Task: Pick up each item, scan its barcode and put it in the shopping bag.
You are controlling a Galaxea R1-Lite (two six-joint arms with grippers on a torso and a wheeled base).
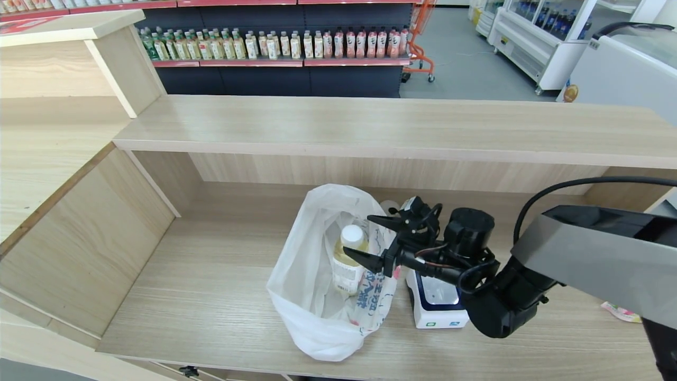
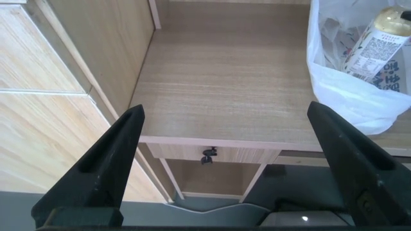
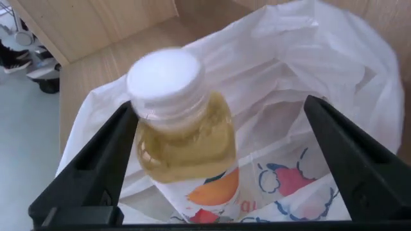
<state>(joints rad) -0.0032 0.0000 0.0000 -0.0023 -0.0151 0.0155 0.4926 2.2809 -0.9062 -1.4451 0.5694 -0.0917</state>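
white plastic shopping bag (image 1: 317,301) on the wood desk (image 1: 211,296), bottle (image 1: 349,259) inside it, right gripper (image 1: 359,235) hanging over the bag's mouth.
bag stands mid-desk near the front edge, mouth open upward. the bottle, white cap and yellow drink, sits roughly upright in the bag. right gripper's fingers are spread wide, one on each side of the bottle's neck and not clamped on it, seen close from the right wrist (image 3: 218,109). white and blue scanner (image 1: 436,301) sits just beside the bag toward the desk's right edge, partly under the right arm. left gripper (image 2: 226,115) hangs off the desk's front edge toward the front-left corner, fingers released and wide apart, holding nothing. small pink packet (image 1: 621,312) lies near the desk's right edge, well apart from the bag.
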